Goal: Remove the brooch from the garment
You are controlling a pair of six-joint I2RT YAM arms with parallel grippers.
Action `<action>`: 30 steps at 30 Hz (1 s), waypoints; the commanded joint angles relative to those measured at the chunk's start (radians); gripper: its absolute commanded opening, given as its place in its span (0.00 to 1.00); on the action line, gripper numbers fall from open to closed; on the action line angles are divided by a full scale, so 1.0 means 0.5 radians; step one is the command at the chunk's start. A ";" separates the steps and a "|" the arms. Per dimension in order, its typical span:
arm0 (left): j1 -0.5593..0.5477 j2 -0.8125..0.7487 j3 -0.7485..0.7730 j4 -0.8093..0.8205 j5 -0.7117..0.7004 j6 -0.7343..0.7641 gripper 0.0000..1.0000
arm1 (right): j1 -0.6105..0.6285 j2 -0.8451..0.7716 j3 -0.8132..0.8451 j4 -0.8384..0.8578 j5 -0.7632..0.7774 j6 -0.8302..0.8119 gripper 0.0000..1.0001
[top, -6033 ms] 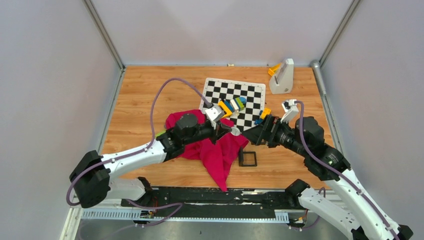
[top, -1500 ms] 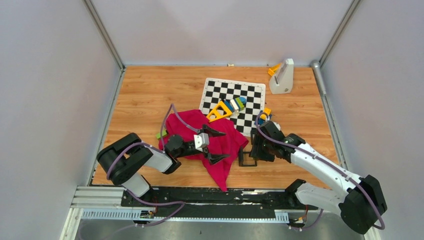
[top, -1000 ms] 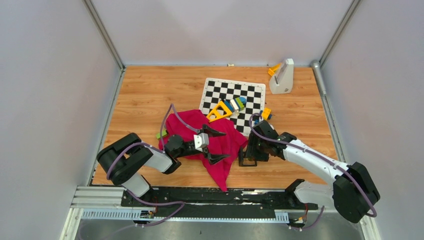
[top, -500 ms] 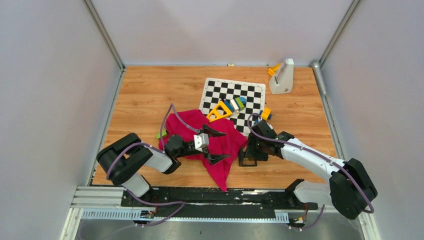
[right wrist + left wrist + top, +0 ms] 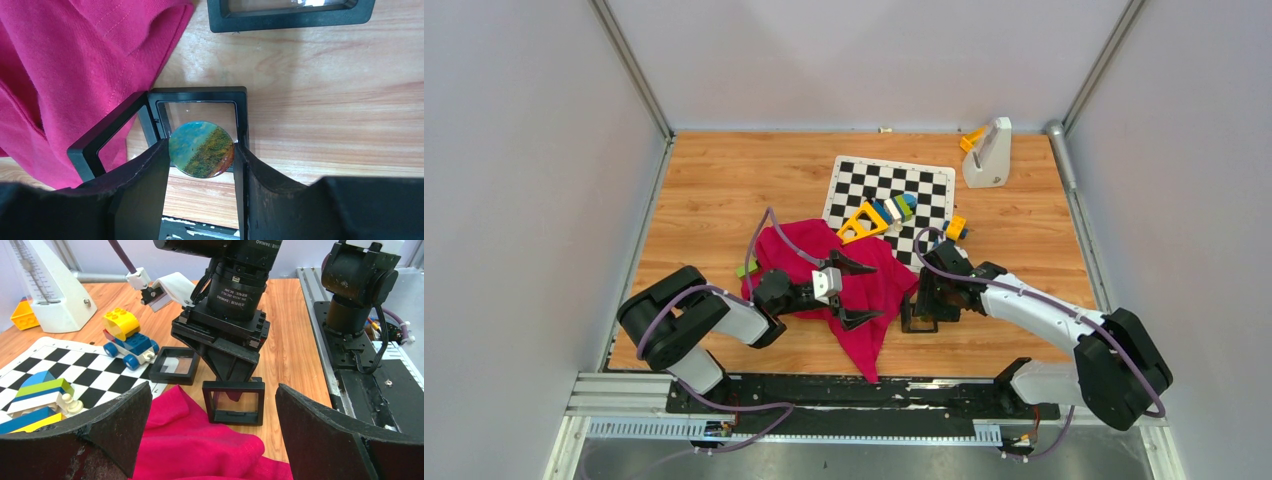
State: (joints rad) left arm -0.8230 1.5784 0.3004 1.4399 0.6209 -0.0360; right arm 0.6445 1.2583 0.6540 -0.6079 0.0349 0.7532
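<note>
Right fingers (image 5: pixel 142 187): part-closed, pinching small round blue-green-and-yellow brooch (image 5: pixel 201 149) over open black square frame (image 5: pixel 200 94).
Left fingers (image 5: pixel 90 435): spread wide, empty, above magenta-pink fabric garment (image 5: pixel 200 445).

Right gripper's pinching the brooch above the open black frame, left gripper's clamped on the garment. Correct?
No. The left gripper is wide open, gripping nothing, above the garment, as the left wrist view shows. The right gripper does pinch the brooch above the open black frame.

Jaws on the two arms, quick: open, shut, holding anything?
Left gripper: jaws wide open, holding nothing.
Right gripper: jaws closed on the brooch, over a black frame.
</note>
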 commanded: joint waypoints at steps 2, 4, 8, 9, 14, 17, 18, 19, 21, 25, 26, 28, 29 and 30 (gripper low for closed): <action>-0.004 -0.043 0.023 0.081 0.017 0.044 1.00 | -0.004 0.004 0.082 0.067 0.008 -0.034 0.30; -0.004 -0.041 0.026 0.082 0.018 0.041 1.00 | -0.003 0.011 0.082 0.068 -0.009 -0.040 0.32; -0.004 -0.032 0.033 0.082 0.026 0.029 1.00 | -0.004 0.004 0.079 0.064 -0.036 -0.046 0.41; -0.004 -0.029 0.034 0.083 0.029 0.026 1.00 | -0.003 -0.006 0.077 0.065 -0.038 -0.048 0.42; -0.005 -0.024 0.040 0.082 0.049 0.010 1.00 | -0.004 -0.056 0.061 0.049 -0.037 -0.046 0.53; -0.003 -0.025 0.040 0.079 0.048 0.014 1.00 | -0.004 -0.074 0.063 0.040 -0.038 -0.055 0.54; -0.004 -0.025 0.042 0.078 0.053 0.015 1.00 | -0.003 -0.076 0.067 0.039 -0.037 -0.055 0.54; -0.004 -0.024 0.041 0.076 0.053 0.016 1.00 | -0.003 -0.077 0.069 0.038 -0.037 -0.058 0.54; -0.004 -0.024 0.040 0.073 0.055 0.019 1.00 | -0.004 -0.078 0.079 0.031 -0.036 -0.066 0.54; -0.004 -0.024 0.045 0.061 0.058 0.024 1.00 | -0.007 -0.096 0.128 -0.067 0.038 -0.064 0.54; -0.004 -0.025 0.046 0.059 0.060 0.025 1.00 | -0.007 -0.112 0.142 -0.107 0.076 -0.058 0.54; -0.004 -0.024 0.052 0.043 0.067 0.030 1.00 | -0.007 -0.160 0.163 -0.169 0.139 -0.046 0.54; -0.004 -0.026 0.054 0.033 0.070 0.033 1.00 | -0.007 -0.212 0.164 -0.198 0.161 -0.039 0.55; -0.004 -0.027 0.055 0.028 0.074 0.034 1.00 | -0.007 -0.252 0.167 -0.218 0.184 -0.032 0.55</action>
State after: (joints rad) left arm -0.8234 1.5784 0.3019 1.4319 0.6434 -0.0368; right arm 0.6445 1.2171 0.6891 -0.6601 0.0551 0.7319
